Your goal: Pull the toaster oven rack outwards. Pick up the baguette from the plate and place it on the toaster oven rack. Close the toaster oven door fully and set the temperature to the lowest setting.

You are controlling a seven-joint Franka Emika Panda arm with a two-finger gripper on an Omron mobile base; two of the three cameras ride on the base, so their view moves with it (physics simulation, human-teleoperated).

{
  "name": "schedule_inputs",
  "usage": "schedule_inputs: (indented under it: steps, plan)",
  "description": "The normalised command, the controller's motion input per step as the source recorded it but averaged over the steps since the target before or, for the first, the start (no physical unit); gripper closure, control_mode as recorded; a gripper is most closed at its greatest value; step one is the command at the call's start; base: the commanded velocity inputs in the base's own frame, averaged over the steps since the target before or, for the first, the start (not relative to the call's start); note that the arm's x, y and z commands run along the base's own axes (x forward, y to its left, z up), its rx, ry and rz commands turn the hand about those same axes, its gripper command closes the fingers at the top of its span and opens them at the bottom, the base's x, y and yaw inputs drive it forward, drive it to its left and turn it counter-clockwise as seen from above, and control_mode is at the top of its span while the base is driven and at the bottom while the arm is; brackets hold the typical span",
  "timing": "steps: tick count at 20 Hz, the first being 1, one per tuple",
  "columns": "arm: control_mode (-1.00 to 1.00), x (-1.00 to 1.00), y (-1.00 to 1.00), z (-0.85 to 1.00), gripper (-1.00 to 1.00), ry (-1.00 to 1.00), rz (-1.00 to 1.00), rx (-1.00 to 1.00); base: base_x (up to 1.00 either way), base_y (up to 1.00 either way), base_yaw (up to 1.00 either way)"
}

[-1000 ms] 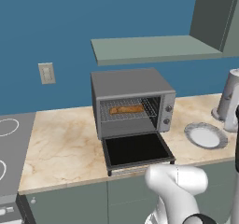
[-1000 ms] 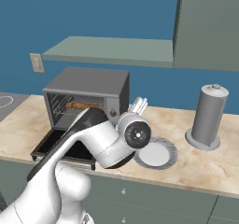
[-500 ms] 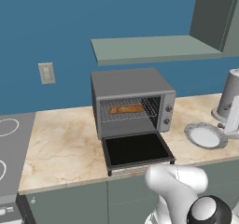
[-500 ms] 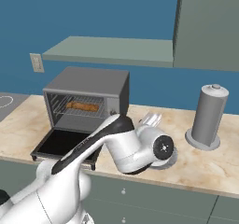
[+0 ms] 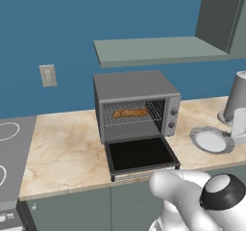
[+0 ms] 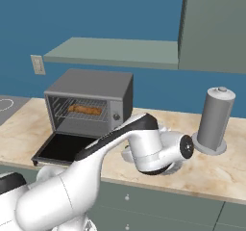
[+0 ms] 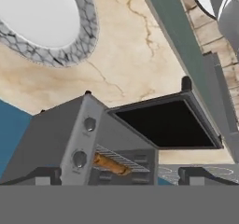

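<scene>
1. Spread wide and holding nothing: gripper [image 7: 119, 176], its two dark fingertips [image 7: 46, 175] far apart at the bottom of the hand view.
2. Framed between those tips, seen rolled over: the toaster oven [image 7: 70, 139], two round knobs [image 7: 79, 158] on its front strip.
3. Lying inside the cavity on the toaster oven rack [image 5: 129, 113]: the baguette [image 5: 129, 112], also visible in the hand view [image 7: 111, 164] and the right base view [image 6: 85, 110].
4. Dropped flat and fully open in front of the oven: the toaster oven door [image 5: 140, 155], dark glass facing up, overhanging the counter [image 5: 62, 148] edge.
5. Bare, just right of the oven on the marble: the plate [image 5: 211, 140].
6. Upright beyond the plate: a tall grey canister [image 6: 215, 120].
7. Above the oven: a grey-green shelf [image 5: 158, 49] against the blue wall.
</scene>
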Motion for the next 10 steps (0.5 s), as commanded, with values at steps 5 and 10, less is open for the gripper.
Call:
schedule_inputs:
  steps: [5,10]
  plan:
    - [-1.0,-0.06,0.15,-0.1,-1.0,0.09,0.04,0.14,0.0,0.0,0.0]
    - [-1.0,-0.09,0.47,-0.02,-1.0,0.0,0.02,0.02,0.0,0.0,0.0]
